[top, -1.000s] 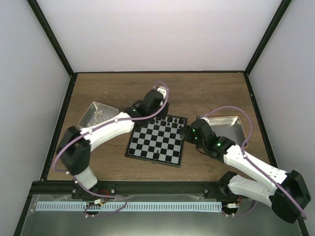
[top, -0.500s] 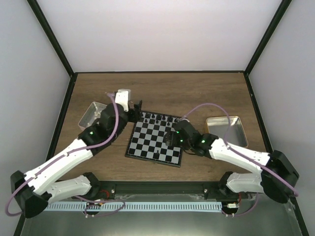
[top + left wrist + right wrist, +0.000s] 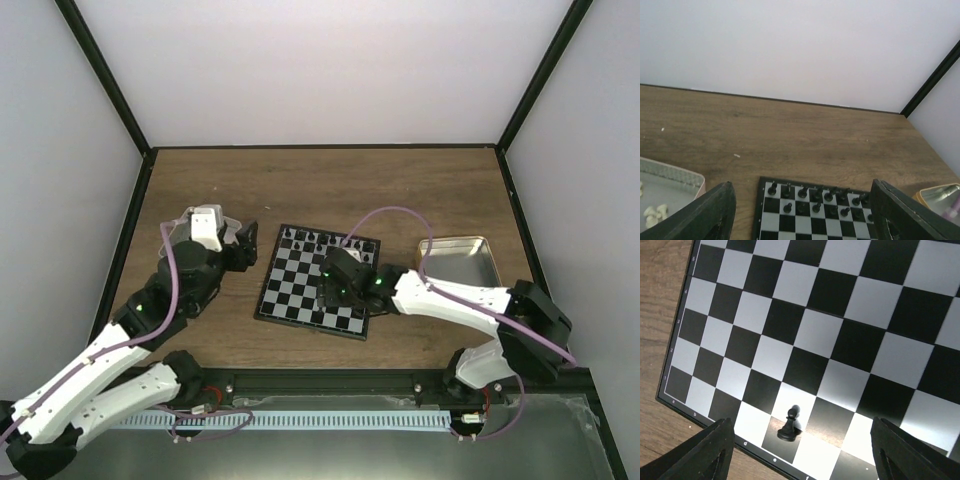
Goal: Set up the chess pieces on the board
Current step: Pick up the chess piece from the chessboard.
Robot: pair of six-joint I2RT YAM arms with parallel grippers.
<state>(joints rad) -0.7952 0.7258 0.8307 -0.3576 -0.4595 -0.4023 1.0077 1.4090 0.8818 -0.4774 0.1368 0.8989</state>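
Jaws on left spread wide, empty, beside board (image 3: 300, 287), right jaws spread wide over lone black pawn (image 3: 788, 424)

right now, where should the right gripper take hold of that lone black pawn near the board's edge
Probably at the narrow neck just below its round head, coming straight down from above. The lone black pawn stands upright with bare squares around it on the board, so the right gripper, fingers open, can straddle it.
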